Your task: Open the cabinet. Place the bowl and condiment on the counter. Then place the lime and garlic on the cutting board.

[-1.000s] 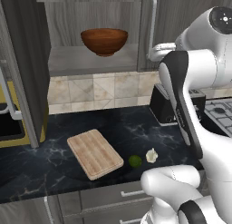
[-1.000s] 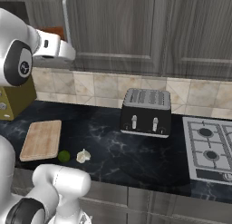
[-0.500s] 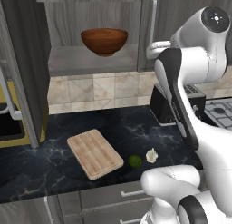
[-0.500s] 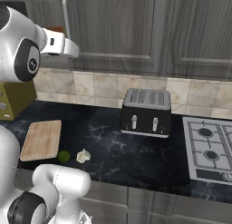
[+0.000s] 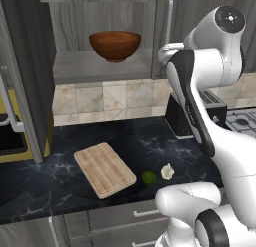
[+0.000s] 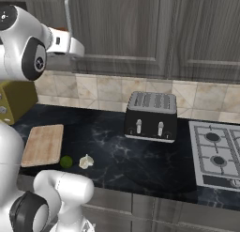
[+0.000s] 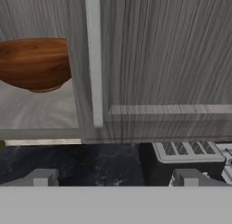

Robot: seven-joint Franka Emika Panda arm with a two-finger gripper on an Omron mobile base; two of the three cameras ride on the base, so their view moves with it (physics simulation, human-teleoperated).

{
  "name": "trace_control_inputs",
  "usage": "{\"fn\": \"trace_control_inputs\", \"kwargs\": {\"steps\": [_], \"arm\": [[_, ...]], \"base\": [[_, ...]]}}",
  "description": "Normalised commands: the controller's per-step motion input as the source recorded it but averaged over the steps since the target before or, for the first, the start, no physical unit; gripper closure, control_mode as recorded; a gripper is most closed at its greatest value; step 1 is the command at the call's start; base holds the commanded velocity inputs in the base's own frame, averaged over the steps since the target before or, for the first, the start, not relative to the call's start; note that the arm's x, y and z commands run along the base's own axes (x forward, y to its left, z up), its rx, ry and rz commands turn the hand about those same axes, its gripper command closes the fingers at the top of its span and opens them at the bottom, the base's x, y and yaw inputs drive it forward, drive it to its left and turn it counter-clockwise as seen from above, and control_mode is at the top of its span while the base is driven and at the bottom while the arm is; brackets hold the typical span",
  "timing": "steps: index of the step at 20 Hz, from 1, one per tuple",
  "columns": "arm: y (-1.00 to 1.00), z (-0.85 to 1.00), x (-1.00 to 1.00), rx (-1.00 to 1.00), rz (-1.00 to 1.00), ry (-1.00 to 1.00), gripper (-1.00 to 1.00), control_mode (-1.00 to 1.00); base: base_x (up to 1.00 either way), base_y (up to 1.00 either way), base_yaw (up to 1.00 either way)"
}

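From the left base view, I am seeing the bowl (image 5: pixel 114 45) sitting on the open cabinet (image 5: pixel 100 66) shelf, above the cutting board (image 5: pixel 104 169); the lime (image 5: pixel 148 177) and garlic (image 5: pixel 167 171) are lying just beside that board. In the hand view, my gripper (image 7: pixel 115 177) is hanging wide open and empty before the shut cabinet door's handle (image 7: pixel 94 60).

No text, label, brand or number can be read anywhere. The black four-slot toaster (image 6: pixel 151 116) carries no legible marking.
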Motion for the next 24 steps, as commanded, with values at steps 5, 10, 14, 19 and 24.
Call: {"fn": "trace_control_inputs", "kwargs": {"steps": [5,10,14,19,24], "arm": [[0.0,0.0,0.18,0.0,0.0,0.0,-1.0,-1.0],[0.01,0.0,0.2,0.0,0.0,0.0,-1.0,-1.0],[0.0,0.0,0.22,0.01,0.0,0.0,-1.0,-1.0],[0.0,0.0,0.22,0.0,0.0,0.0,-1.0,-1.0],[0.01,0.0,0.25,0.0,0.0,0.0,-1.0,-1.0]], "base": [[0.0,0.0,0.0],[0.0,0.0,0.0],[0.0,0.0,0.0],[0.0,0.0,0.0],[0.0,0.0,0.0]]}}
